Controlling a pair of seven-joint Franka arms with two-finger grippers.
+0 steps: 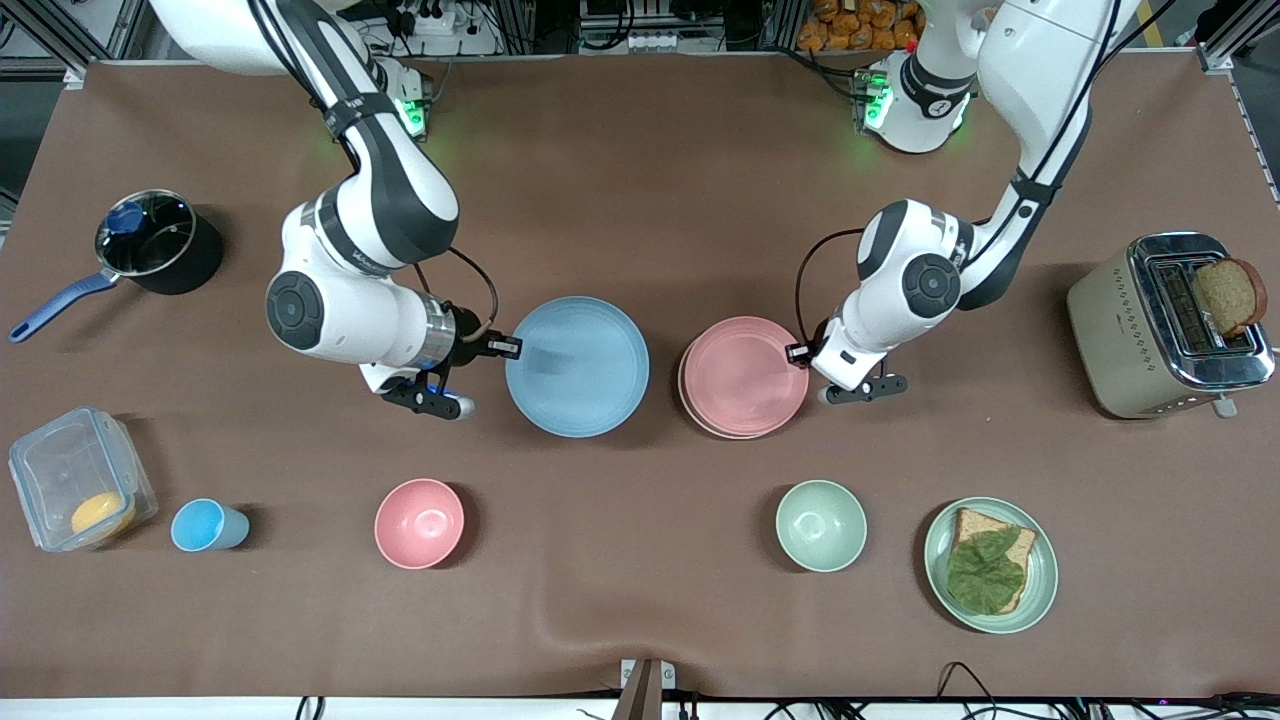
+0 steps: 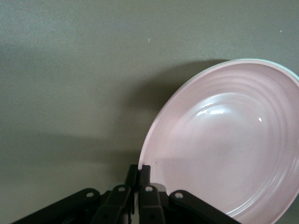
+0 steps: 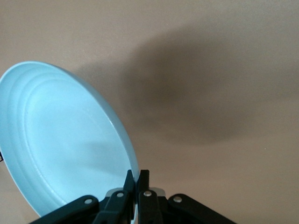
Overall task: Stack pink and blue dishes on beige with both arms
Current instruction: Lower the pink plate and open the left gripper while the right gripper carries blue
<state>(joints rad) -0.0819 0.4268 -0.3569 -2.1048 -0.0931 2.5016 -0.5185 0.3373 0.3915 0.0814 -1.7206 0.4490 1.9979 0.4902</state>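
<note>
Bare brown worktop (image 1: 640, 180) lies open between the two plates and toward the arm bases. The right gripper (image 1: 508, 347) pinches the rim of the blue plate (image 1: 578, 366), lifted over mid-worktop. The left gripper (image 1: 799, 352) pinches the rim of the pink plate (image 1: 745, 375), which sits on the beige plate (image 1: 688, 402), only its edge showing.

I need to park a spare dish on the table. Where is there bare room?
Bare cloth lies between the two arm bases, farther from the front camera than the blue plate and pink plate. The nearer row is crowded: tub, cup, pink bowl, green bowl, bread plate.
</note>
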